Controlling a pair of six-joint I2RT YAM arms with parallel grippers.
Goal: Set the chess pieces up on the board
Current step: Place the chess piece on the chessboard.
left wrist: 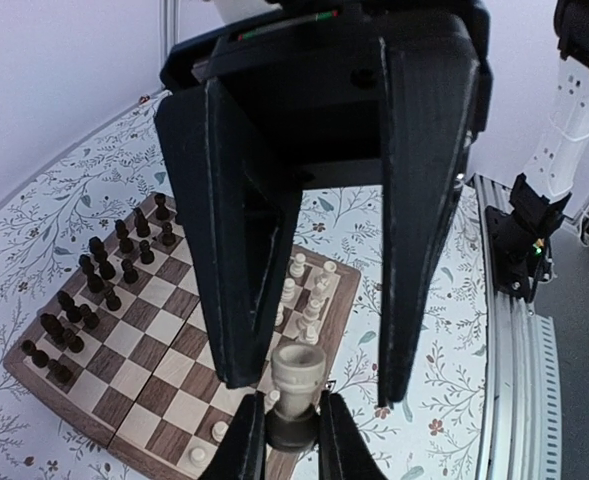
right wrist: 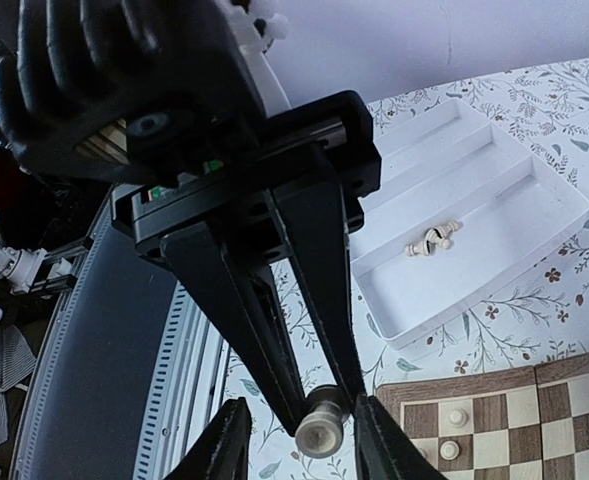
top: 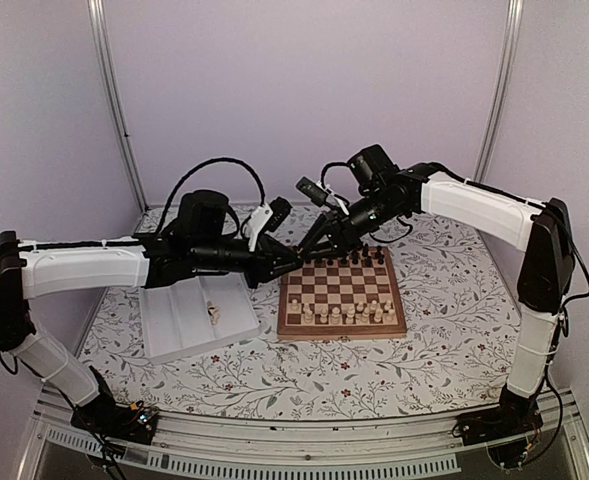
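- Chess pieces (top: 349, 313) of pale wood stood in two rows along the near edge of the board (top: 342, 292), with dark chessmen (top: 359, 259) lined up along its far edge
- One cream piece (left wrist: 298, 375) hung in the air beyond the board's far left corner, where the two arms met
- Left gripper (left wrist: 292, 440) was pinching that piece at its dark base, round end pointing away from the wrist
- Right gripper (right wrist: 299, 440) had its fingers set either side of the same piece's round end, part spread; I could not tell whether they pressed it
- Two more cream pieces (right wrist: 434, 240) lay on their sides in the white tray (top: 174, 325), left of the board on the flowered cloth (top: 454, 300)
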